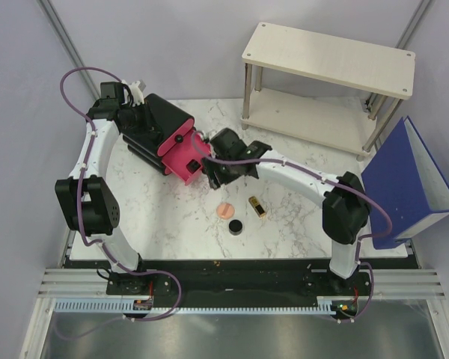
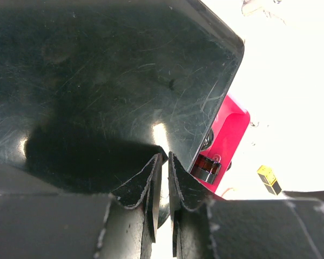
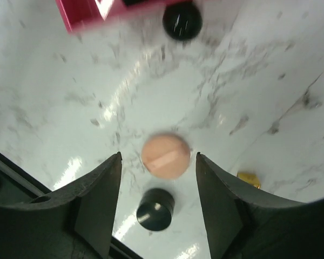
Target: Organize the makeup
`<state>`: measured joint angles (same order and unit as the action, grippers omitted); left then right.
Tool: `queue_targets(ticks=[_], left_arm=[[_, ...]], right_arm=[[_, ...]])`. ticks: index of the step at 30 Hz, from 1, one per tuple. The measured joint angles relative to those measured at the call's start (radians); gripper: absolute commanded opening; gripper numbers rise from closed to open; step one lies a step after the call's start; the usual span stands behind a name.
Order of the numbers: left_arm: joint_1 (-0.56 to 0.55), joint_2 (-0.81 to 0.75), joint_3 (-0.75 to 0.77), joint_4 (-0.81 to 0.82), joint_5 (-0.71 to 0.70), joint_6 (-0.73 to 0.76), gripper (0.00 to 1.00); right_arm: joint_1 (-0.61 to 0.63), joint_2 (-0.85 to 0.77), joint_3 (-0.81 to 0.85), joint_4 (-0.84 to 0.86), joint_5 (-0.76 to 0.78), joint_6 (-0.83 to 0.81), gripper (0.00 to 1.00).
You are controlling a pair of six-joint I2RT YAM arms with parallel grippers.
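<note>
Right end effector (image 3: pixel 158 157) is wide open w/ nothing inside, above peach compact (image 3: pixel 165 156) & black compact (image 3: pixel 155 209) on counter (image 1: pixel 165 217). Gold lipstick (image 1: pixel 257 206) lies near. Left end effector (image 2: pixel 163 159) is narrow at black box (image 1: pixel 153 123); grip cannot be told.

One black box with pink drawers (image 1: pixel 161 116), near it one peach compact (image 1: pixel 225 210), one black compact (image 1: pixel 236 226), one lipstick (image 1: pixel 257 206), to the right of it one shelf (image 1: pixel 329 56)

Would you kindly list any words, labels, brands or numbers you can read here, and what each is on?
None can be read.
The pink drawer, peach compact and black compact show no lettering.
Any print on the gold-and-black lipstick is too small to read.
</note>
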<state>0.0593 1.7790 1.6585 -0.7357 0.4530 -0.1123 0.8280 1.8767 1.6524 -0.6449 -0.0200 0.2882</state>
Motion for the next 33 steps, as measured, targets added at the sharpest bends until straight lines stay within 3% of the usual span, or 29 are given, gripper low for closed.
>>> queue_targets(ticks=[6, 17, 20, 21, 24, 33], left_arm=[[0.000, -0.001, -0.001, 0.000, 0.000, 0.000, 0.20], [0.000, -0.010, -0.012, 0.000, 0.000, 0.000, 0.20], [0.000, -0.010, -0.013, 0.000, 0.001, 0.001, 0.20], [0.000, -0.011, -0.013, 0.000, 0.001, 0.001, 0.20], [0.000, -0.012, -0.014, 0.000, 0.001, 0.001, 0.20], [0.000, -0.012, -0.014, -0.001, 0.001, 0.001, 0.20]], right_arm=[[0.067, 0.018, -0.166, -0.053, 0.024, -0.032, 0.62], [0.061, 0.123, -0.200, 0.030, 0.033, -0.029, 0.54], [0.062, 0.161, -0.194, 0.051, 0.027, -0.024, 0.35], [0.063, 0.164, -0.192, 0.061, 0.023, -0.023, 0.20], [0.063, 0.170, -0.190, 0.070, 0.004, -0.017, 0.07], [0.062, 0.146, -0.176, 0.048, -0.002, -0.016, 0.03]])
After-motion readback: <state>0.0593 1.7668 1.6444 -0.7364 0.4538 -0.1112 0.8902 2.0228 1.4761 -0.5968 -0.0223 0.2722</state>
